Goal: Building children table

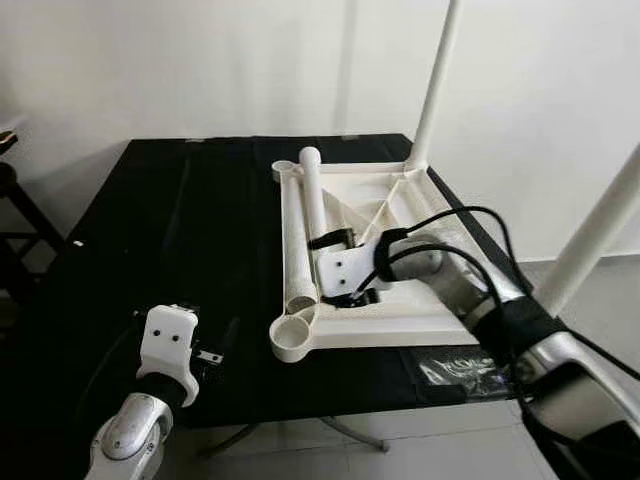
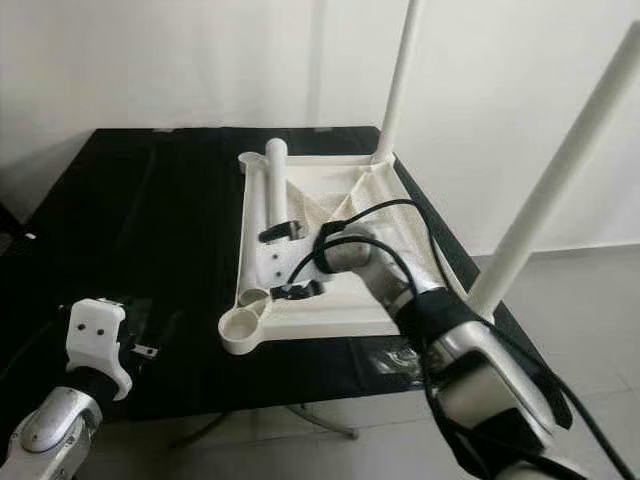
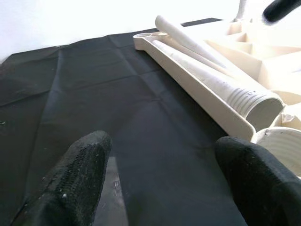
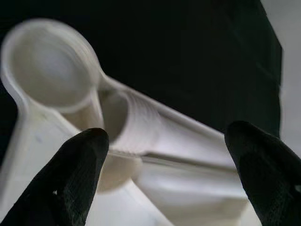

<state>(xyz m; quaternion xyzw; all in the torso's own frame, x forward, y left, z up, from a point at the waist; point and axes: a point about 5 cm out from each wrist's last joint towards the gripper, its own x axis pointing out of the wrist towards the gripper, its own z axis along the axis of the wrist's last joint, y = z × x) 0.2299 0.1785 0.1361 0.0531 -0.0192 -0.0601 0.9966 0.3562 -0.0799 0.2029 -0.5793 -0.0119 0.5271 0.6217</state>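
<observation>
Reaching right claw (image 1: 338, 268) is above loose leg (image 1: 311, 226), spread.

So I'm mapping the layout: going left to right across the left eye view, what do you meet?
Left gripper → loose table leg lying in the upturned tabletop → right gripper → near upright leg.

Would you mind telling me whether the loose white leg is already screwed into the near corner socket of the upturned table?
No, the loose leg lies flat inside the table frame, its threaded end beside the empty near corner socket.
</observation>
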